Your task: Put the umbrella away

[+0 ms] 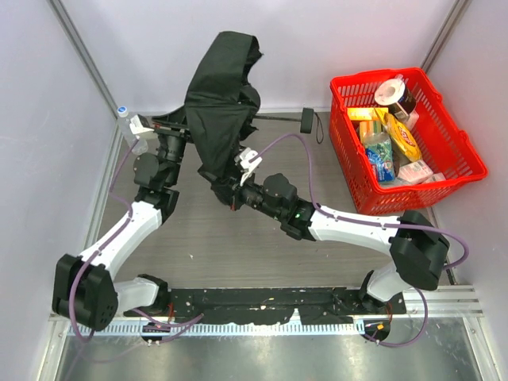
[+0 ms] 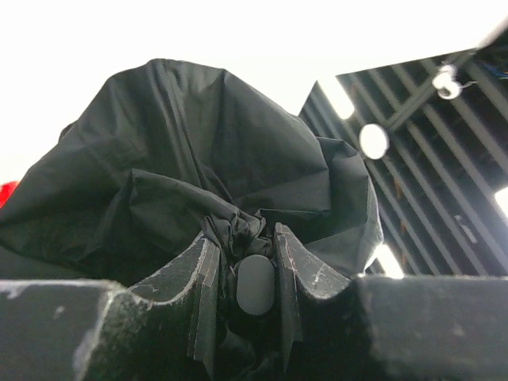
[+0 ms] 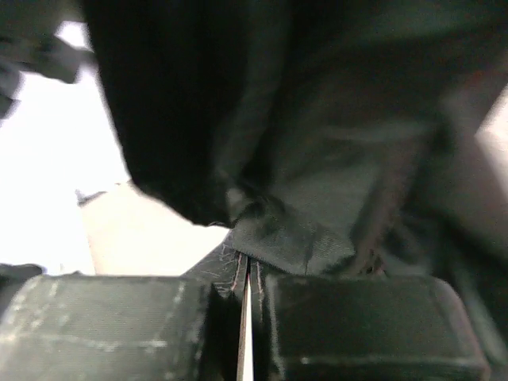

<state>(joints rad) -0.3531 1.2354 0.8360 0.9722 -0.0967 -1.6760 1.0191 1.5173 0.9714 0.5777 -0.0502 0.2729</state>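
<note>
Item: umbrella (image 1: pixel 222 95), blk, half-collapsed, held up over the table's far-left centre, handle (image 1: pixel 305 119) pointing twd the basket. L gripper (image 2: pixel 248 255) clenched on bunched fabric; R gripper (image 3: pixel 246 266) pinching a canopy edge. Risk, my guess: thin fabric slips the R pinch, or the canopy springs open if the arms pull apart. Container: red basket (image 1: pixel 369 77), far right, w/ tape roll (image 1: pixel 390 90), yellow packet (image 1: pixel 403 139), misc small packs; no umbrella inside.

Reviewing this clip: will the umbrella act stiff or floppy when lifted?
Probably floppy: the umbrella sags in loose folds and bunches where the jaws pinch it. Likely light too, since two small pinches seem to hold most of it up.
</note>
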